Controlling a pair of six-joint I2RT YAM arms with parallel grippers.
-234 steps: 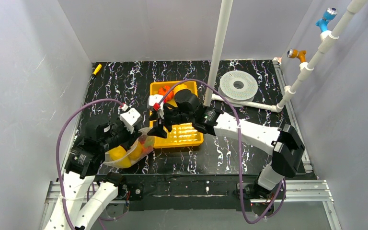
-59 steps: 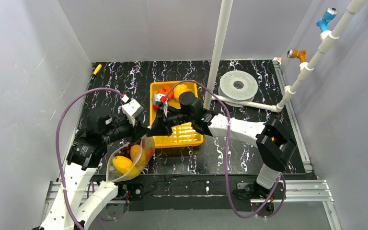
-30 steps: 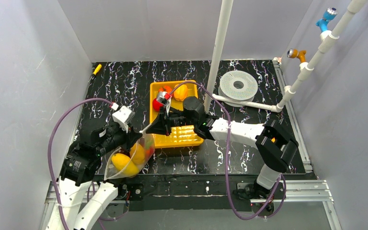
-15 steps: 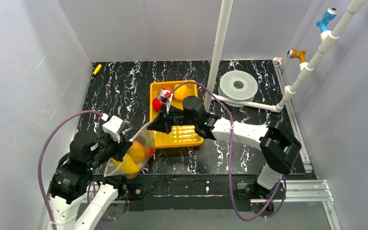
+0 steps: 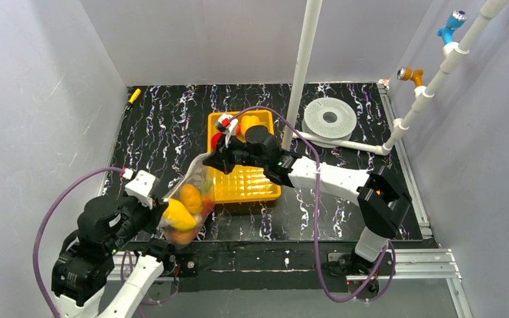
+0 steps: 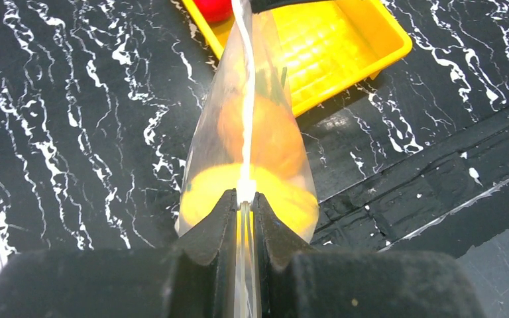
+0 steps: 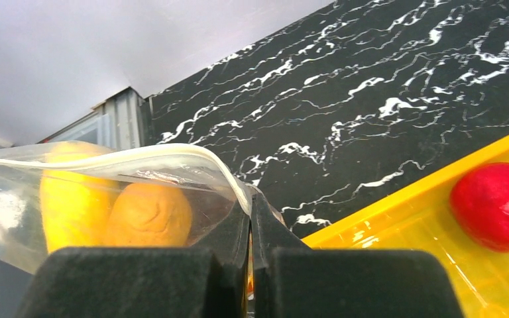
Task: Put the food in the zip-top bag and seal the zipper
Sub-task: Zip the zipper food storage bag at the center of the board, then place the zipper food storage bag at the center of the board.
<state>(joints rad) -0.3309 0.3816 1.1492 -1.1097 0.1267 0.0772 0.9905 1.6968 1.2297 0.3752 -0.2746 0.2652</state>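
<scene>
The zip-top bag (image 5: 189, 199) hangs stretched between my two grippers above the table's near left. Yellow and orange food (image 5: 182, 212) fills it. My left gripper (image 5: 161, 209) is shut on the near end of the zipper (image 6: 245, 99), its tips (image 6: 245, 197) pinching the strip edge-on over the bag (image 6: 248, 152). The right gripper (image 5: 207, 159) is shut on the bag's far top corner. In the right wrist view it (image 7: 250, 199) clamps the zipper (image 7: 172, 156) beside a tan fruit (image 7: 149, 215). A red fruit (image 7: 494, 205) lies in the yellow tray (image 7: 397, 232).
The yellow tray (image 5: 265, 192) sits mid-table with an orange fruit (image 5: 252, 121) at its far end. A white pipe post (image 5: 303, 66) rises behind it, with a white roll (image 5: 330, 118) to its right. A small yellow object (image 5: 134, 95) lies at the back left.
My left arm has pulled back toward the near left corner along the zipper, and the bag is now drawn taut. The right gripper has shifted slightly toward the back, and has closed on its corner.
</scene>
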